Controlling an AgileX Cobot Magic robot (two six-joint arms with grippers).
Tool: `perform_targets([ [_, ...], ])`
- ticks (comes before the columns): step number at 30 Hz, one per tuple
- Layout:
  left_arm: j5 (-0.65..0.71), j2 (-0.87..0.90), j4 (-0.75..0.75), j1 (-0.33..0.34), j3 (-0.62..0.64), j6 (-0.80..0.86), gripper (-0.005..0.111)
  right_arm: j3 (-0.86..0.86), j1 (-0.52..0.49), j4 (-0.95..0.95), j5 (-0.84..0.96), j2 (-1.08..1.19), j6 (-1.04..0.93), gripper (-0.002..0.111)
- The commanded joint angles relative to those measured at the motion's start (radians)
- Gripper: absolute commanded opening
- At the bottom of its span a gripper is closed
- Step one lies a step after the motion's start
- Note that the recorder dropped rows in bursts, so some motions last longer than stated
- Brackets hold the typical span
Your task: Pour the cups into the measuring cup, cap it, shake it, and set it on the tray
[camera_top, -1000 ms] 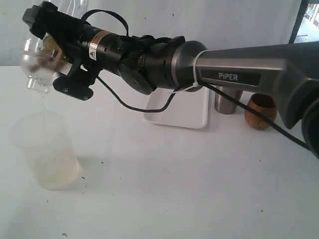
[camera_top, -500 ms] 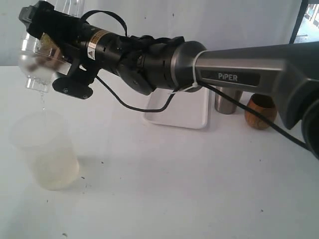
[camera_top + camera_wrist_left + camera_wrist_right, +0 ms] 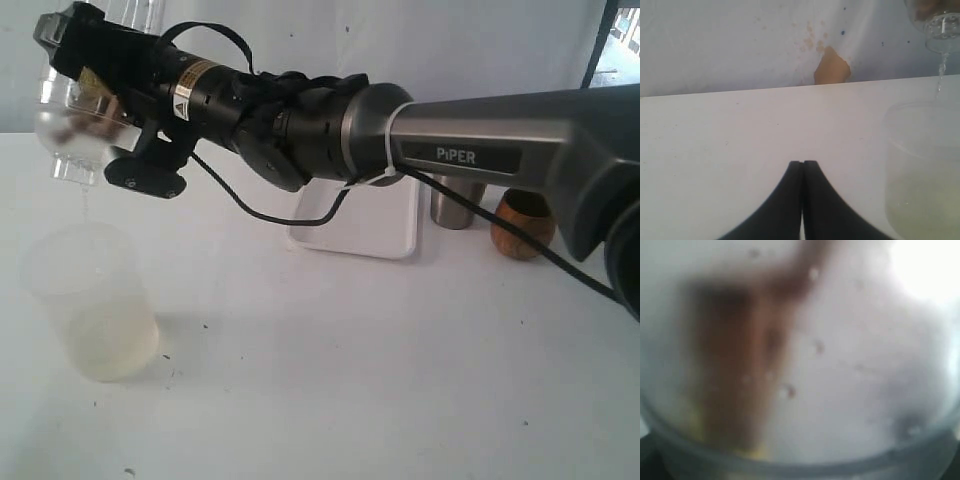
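Observation:
My right gripper (image 3: 92,95) reaches across to the far left and is shut on the clear measuring cup (image 3: 62,118), which it holds upside down and tilted with the dome cap (image 3: 72,160) on it. A thin stream runs from the cap's neck (image 3: 942,36) down into a wide frosted plastic cup (image 3: 92,300). In the right wrist view the measuring cup's wet wall (image 3: 805,360) fills the picture as a blur. The steel tumbler (image 3: 455,205) and the wooden cup (image 3: 522,222) stand at the back right, beside the white tray (image 3: 365,232). My left gripper (image 3: 803,163) is shut and empty, low over the table near the frosted cup (image 3: 922,170).
The right arm's dark forearm (image 3: 470,150) spans the scene above the tray and hides much of it. A pale wall (image 3: 740,40) with a chipped brown patch (image 3: 831,66) rises behind the white table (image 3: 350,380). Pale yellowish liquid sits in the frosted cup's bottom.
The right gripper and the upturned measuring cup have shifted slightly left and up. The stream keeps falling into the frosted cup.

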Motion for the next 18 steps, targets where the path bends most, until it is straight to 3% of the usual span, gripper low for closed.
perform_targets([
  [1,-0.004,0.002,-0.008,-0.002,0.0,-0.002,0.0,-0.011,0.001,0.002,-0.06,-0.014,-0.056,0.0],
  [18,-0.004,0.002,-0.008,-0.002,0.0,-0.002,0.0,-0.011,0.003,-0.019,-0.075,-0.014,-0.072,0.0],
])
